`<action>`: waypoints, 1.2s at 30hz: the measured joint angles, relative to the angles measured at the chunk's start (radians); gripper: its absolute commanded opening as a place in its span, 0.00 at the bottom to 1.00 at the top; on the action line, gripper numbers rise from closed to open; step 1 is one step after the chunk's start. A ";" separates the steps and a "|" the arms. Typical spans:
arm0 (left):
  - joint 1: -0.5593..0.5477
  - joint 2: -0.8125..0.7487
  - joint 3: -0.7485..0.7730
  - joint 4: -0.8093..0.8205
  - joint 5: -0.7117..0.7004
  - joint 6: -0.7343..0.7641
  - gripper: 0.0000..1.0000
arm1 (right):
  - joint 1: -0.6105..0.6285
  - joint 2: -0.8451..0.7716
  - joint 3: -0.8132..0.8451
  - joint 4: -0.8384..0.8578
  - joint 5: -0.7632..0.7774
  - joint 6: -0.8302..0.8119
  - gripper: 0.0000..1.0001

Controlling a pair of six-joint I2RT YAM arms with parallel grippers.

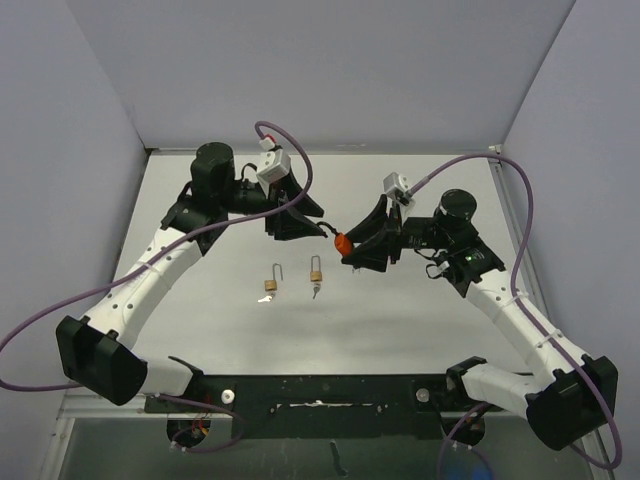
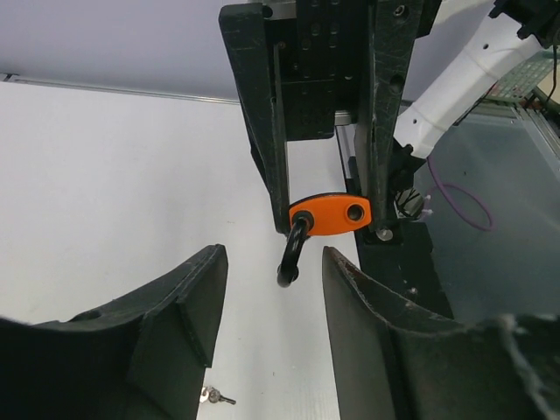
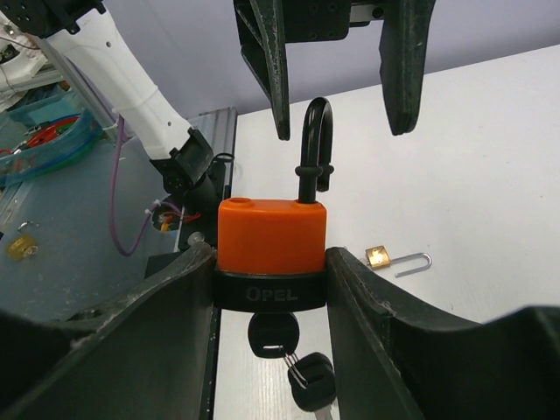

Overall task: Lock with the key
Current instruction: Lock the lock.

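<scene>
An orange padlock with a black base hangs in the air between the two arms, and my right gripper is shut on its body. A black-headed key sits in the keyhole underneath, with a second key dangling from its ring. The black shackle stands raised, one leg out of the body. My left gripper faces it, open, its fingers on either side of the shackle top without touching. From the left wrist, the shackle tip lies between the fingertips.
Two small brass padlocks with open shackles lie on the white table in front of the grippers, one with a small key in it. A loose pair of small keys lies below the left gripper. Grey walls enclose the table.
</scene>
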State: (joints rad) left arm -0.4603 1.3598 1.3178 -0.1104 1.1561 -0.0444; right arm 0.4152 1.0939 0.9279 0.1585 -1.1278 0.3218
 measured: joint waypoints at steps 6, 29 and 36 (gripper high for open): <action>-0.019 0.000 0.010 -0.028 0.000 0.014 0.29 | 0.005 0.000 0.000 -0.031 0.031 -0.030 0.00; -0.075 0.016 0.103 -0.237 -0.183 0.100 0.00 | 0.011 0.000 0.007 -0.073 0.115 -0.081 0.29; -0.105 0.015 0.122 -0.273 -0.293 0.109 0.00 | 0.012 -0.006 0.021 -0.102 0.190 -0.104 0.98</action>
State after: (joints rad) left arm -0.5648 1.3750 1.4403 -0.3832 0.8635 0.0643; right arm 0.4271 1.0882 0.9493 0.0563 -0.9379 0.2180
